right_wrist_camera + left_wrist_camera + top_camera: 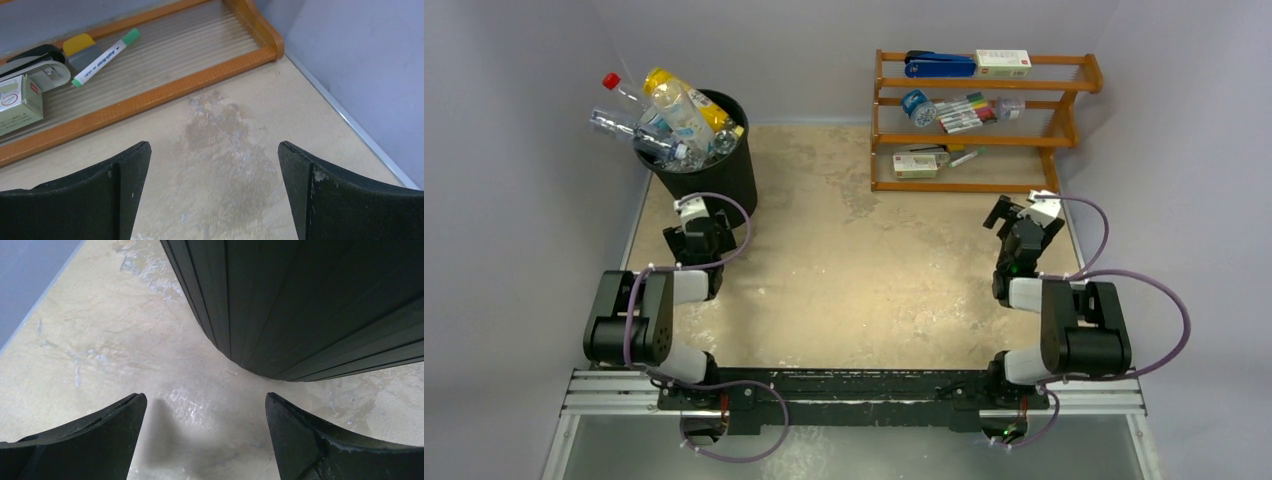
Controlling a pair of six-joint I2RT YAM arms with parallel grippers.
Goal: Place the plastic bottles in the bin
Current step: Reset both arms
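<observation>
The black bin [716, 172] stands at the far left of the table, heaped with plastic bottles [674, 118] that stick out above its rim: a yellow one, clear ones, one with a red cap [611, 80]. My left gripper [696, 215] is open and empty, just in front of the bin; the bin's ribbed wall [310, 305] fills the upper right of the left wrist view, beyond the left gripper [206, 400]. My right gripper [1022, 210] is open and empty at the right, over bare tabletop in its wrist view [214, 150].
An orange wooden rack [984, 120] stands at the far right with markers, boxes and a blue stapler. Its bottom shelf [165, 90] lies just ahead of the right gripper, holding a green-capped marker [105, 56] and a small box [17, 102]. Grey walls enclose the table.
</observation>
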